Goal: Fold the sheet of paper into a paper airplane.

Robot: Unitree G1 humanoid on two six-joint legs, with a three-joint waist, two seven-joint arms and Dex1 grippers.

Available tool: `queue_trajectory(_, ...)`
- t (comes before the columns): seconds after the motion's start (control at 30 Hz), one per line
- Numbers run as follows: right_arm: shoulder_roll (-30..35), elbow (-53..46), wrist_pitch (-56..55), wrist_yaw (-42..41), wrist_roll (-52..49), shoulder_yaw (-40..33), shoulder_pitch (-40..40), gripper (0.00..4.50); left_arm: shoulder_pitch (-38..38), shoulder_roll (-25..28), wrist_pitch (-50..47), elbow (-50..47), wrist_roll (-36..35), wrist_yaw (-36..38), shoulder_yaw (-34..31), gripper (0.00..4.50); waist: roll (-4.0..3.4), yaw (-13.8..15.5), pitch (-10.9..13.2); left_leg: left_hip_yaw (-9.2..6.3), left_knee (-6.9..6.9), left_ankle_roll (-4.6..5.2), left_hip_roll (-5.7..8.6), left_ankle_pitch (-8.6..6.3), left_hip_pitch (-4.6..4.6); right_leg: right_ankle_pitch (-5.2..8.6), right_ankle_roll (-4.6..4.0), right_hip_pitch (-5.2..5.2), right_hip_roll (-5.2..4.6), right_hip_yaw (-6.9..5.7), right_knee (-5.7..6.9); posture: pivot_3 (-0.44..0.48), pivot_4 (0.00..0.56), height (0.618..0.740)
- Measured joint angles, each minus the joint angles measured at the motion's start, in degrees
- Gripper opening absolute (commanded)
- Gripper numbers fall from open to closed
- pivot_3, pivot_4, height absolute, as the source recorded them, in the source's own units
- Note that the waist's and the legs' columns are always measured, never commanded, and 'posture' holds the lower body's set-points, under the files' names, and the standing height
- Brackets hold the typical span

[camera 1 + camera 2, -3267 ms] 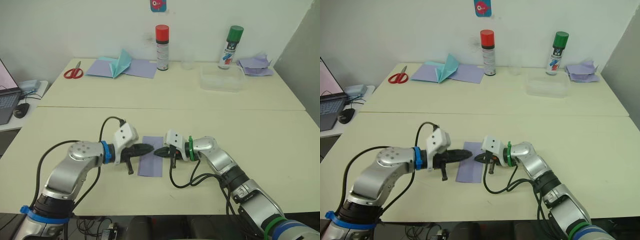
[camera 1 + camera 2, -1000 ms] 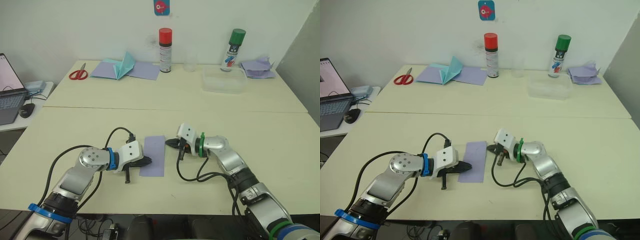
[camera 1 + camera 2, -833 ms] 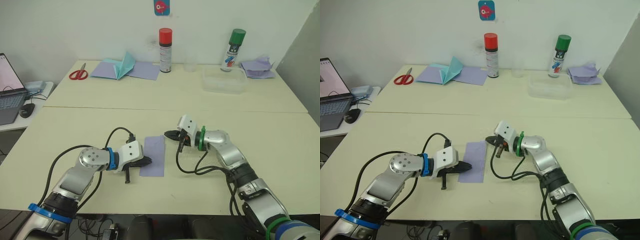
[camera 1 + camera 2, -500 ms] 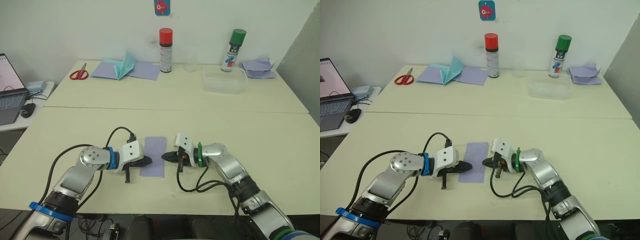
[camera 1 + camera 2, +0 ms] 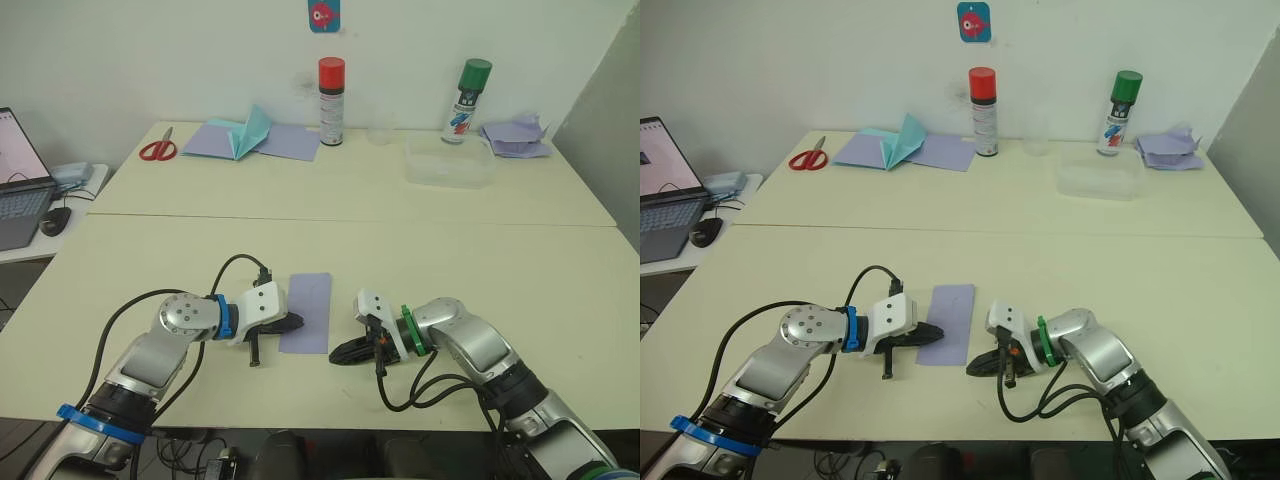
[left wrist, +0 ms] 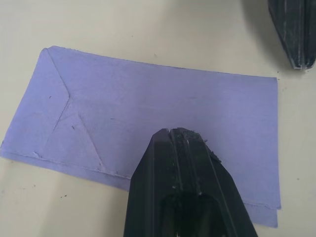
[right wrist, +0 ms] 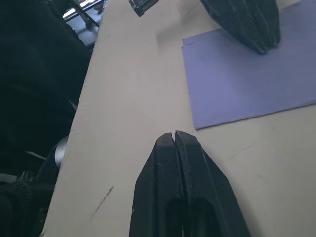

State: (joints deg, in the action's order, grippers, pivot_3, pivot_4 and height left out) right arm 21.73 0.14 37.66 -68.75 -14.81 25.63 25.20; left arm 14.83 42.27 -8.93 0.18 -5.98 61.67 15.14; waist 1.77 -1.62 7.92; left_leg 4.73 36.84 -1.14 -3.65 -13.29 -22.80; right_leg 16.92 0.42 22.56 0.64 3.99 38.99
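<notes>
Two head views are described first: the sheet of paper [image 5: 306, 312] is seen flat on the near table [image 5: 560, 290], pinned at its left edge by the left gripper [image 5: 292, 322], while the right gripper [image 5: 976, 368] has been drawn back off the sheet toward the table's front edge. From each wrist, both grippers' fingers are seen pressed together, empty. Folding looks well under way, with the sheet already in layers.
</notes>
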Motion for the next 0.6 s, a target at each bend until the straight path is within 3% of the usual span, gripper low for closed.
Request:
queue_trajectory(0.23,-4.01,-1.43,-2.54,5.56,-2.00,-5.10,3.17,0.02,0.37,-0.13,2.33,1.28,0.05,-0.18,0.14,0.00,0.00,0.04,0.01,-0.02,-0.01,0.00,-0.01,0.00,-0.01,0.00,0.01,0.02,0.00,-0.01,0.00,0.000,0.150,0.740)
queue_trajectory(0.37,-7.55,4.14,-7.74,12.57,2.86,-3.88,4.05,0.02,0.70,-0.40,3.77,2.00,0.05,-0.29,0.13,0.00,0.00,0.11,0.01,0.01,0.00,-0.01,0.03,0.00,-0.02,0.01,0.01,0.03,-0.01,-0.01,-0.03,0.000,0.150,0.740)
queue_trajectory(0.6,-8.03,10.52,-13.77,15.54,9.62,0.41,5.03,0.02,-2.47,0.04,2.99,1.04,-1.92,-0.44,-3.63,0.00,-0.01,-0.32,0.04,0.04,-0.09,-0.01,-0.04,0.00,-0.04,0.03,-0.03,0.11,-0.15,0.00,-0.01,0.000,0.150,0.740)
